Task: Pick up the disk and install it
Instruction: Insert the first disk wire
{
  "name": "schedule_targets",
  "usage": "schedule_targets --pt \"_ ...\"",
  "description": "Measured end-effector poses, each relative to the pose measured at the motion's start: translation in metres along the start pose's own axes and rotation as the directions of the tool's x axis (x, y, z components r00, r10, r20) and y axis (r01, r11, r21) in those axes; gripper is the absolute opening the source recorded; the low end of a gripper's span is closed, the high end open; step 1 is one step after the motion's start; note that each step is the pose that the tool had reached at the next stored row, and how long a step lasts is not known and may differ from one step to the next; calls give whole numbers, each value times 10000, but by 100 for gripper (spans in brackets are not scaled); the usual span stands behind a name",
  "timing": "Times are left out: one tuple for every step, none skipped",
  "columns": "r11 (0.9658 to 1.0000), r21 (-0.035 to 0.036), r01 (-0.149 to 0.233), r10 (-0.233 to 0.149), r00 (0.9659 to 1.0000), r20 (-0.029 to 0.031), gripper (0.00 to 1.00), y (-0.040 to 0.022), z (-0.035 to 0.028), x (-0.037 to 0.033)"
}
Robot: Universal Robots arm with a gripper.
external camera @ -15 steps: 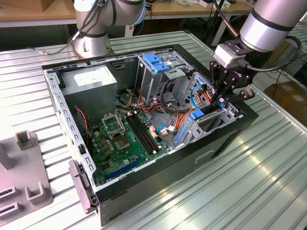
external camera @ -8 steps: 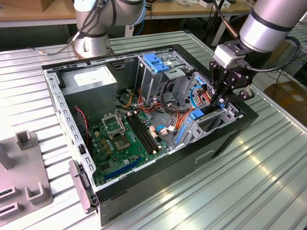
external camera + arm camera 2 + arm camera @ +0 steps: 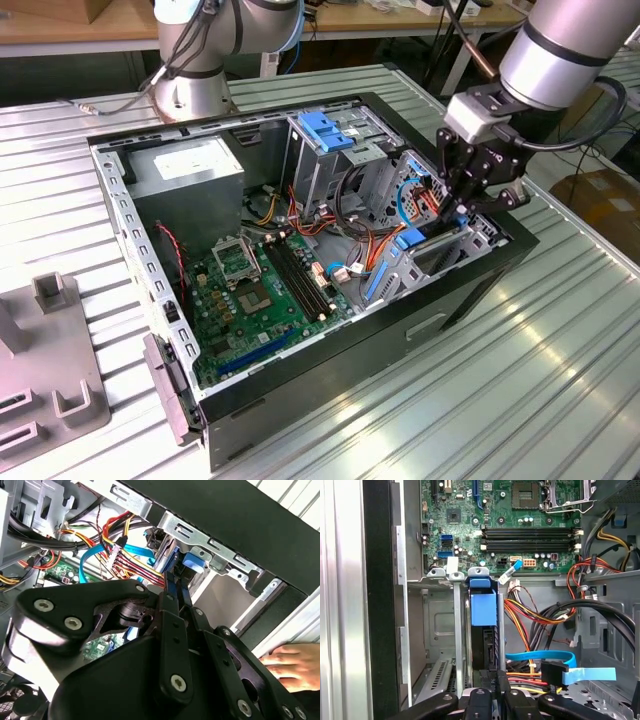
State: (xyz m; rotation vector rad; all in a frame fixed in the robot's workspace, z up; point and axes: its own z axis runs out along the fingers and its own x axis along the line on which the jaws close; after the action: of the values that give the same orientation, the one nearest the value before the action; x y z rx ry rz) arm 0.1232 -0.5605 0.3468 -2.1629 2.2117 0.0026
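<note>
First wrist view: gripper (image 3: 492, 692) fingers clamp the disk (image 3: 484, 630), standing on edge in its bay slot.

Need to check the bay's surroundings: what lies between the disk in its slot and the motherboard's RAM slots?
In the first wrist view, the metal bracket tabs at the bay's top edge and a small blue-tagged connector lie between the disk and the RAM slots.

Open computer case (image 3: 300, 390) on a ribbed metal desk (image 3: 560, 340); green motherboard (image 3: 260, 290) inside, grey power-supply box (image 3: 185, 165), blue-topped drive cage (image 3: 325, 130), red and orange cables (image 3: 530, 615), grey fixture (image 3: 50, 370) nearby
</note>
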Motion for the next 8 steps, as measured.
schedule_targets --pt "10000 -1 0 0 10000 1 16 0 -4 -1" --pt "10000 -1 0 0 10000 7 16 0 -6 -1" --pt "10000 -1 -1 1 10000 20 16 0 -10 0" --pt "10000 -1 -1 1 10000 32 16 0 -12 -1" --pt "10000 -1 -1 1 10000 44 16 0 -12 -1" --pt "10000 -2 -2 2 10000 57 16 0 -13 -1" --pt "10000 -2 -2 2 10000 64 16 0 -12 -1" --pt "10000 -2 -2 2 10000 69 16 0 -12 -1"
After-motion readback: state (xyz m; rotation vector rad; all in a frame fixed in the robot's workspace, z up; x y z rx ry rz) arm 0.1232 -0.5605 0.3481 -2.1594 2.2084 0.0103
